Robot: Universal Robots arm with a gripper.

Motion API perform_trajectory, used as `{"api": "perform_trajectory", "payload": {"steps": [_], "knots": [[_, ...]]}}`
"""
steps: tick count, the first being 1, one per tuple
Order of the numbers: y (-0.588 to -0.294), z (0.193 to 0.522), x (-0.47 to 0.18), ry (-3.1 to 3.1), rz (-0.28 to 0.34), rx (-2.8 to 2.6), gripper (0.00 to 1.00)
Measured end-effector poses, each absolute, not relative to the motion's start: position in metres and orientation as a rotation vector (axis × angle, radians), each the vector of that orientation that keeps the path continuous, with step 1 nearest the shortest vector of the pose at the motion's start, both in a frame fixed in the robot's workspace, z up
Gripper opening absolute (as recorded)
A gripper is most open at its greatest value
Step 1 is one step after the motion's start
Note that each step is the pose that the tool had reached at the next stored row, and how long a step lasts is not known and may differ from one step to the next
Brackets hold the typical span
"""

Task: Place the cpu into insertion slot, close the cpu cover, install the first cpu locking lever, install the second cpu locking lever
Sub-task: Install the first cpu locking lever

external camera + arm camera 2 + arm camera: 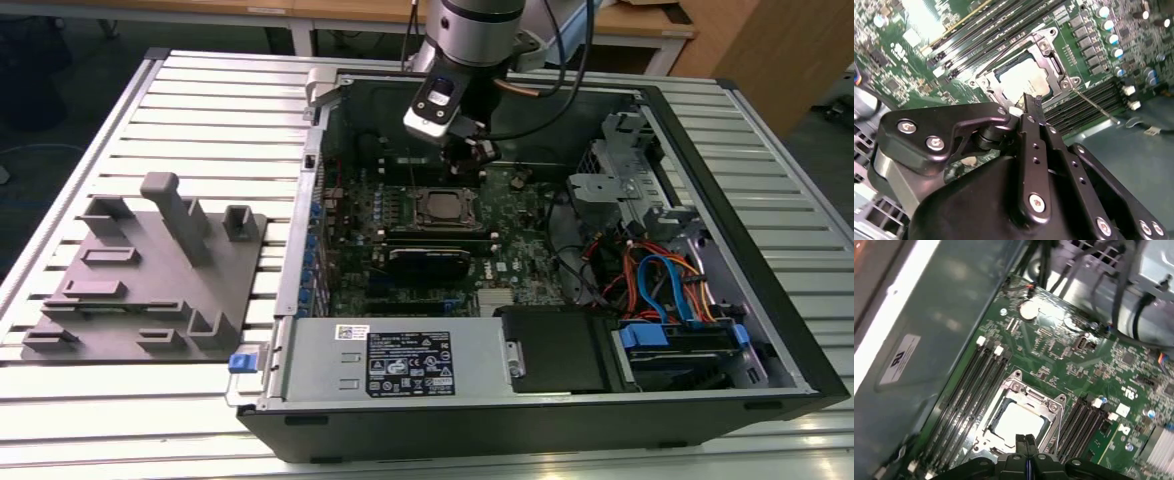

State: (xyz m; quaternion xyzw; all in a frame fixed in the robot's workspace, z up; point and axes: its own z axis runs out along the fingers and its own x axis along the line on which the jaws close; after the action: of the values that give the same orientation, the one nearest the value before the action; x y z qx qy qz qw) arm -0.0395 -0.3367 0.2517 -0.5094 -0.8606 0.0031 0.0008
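Observation:
The cpu lies flat in the insertion slot on the green motherboard, its pale metal top showing through the window of the cpu cover. The cover lies down over it. In the second wrist view the cpu sits inside the cover frame, and a thin metal locking lever juts out from the socket's corner across the memory slots. My gripper hovers just above the socket's far edge. Its fingertips are pressed together and hold nothing; the second wrist view shows the gripper the same way.
The open computer case walls in the board. Memory slots flank the socket, and a black card lies in front of it. A power supply and cabled drive cage fill the near side. A grey fixture block sits outside at the exterior view's left.

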Motion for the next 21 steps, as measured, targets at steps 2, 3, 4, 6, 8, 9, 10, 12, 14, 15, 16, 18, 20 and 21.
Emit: {"api": "perform_trajectory", "payload": {"steps": [2,3,4,6,8,9,10,12,14,15,16,18,20,21], "knots": [[-0.3367,0.2517,-0.0395,-2.730,0.010,-1.551,0.10],[-0.3367,0.2517,-0.0395,-2.744,0.010,-1.527,0.10],[-0.3367,0.2517,-0.0395,-2.757,0.010,-1.504,0.10],[-0.3367,0.2517,-0.0395,-2.780,0.010,-1.461,0.10],[-0.3367,0.2517,-0.0395,-2.801,0.010,-1.421,0.10],[-0.3365,0.2516,-0.0396,-2.806,0.010,-1.410,0.10],[-0.3365,0.2516,-0.0396,-2.810,0.010,-1.403,0.10],[-0.3365,0.2516,-0.0396,-2.811,0.011,-1.401,0.10],[-0.3365,0.2517,-0.0396,-2.812,0.011,-1.400,0.10],[-0.3365,0.2517,-0.0396,-2.812,0.011,-1.400,0.10],[-0.3365,0.2517,-0.0396,-2.812,0.011,-1.400,0.10],[-0.3365,0.2517,-0.0396,-2.812,0.011,-1.400,0.10],[-0.3365,0.2517,-0.0396,-2.812,0.011,-1.400,0.10],[-0.3365,0.2517,-0.0396,-2.812,0.011,-1.400,0.10]]}}
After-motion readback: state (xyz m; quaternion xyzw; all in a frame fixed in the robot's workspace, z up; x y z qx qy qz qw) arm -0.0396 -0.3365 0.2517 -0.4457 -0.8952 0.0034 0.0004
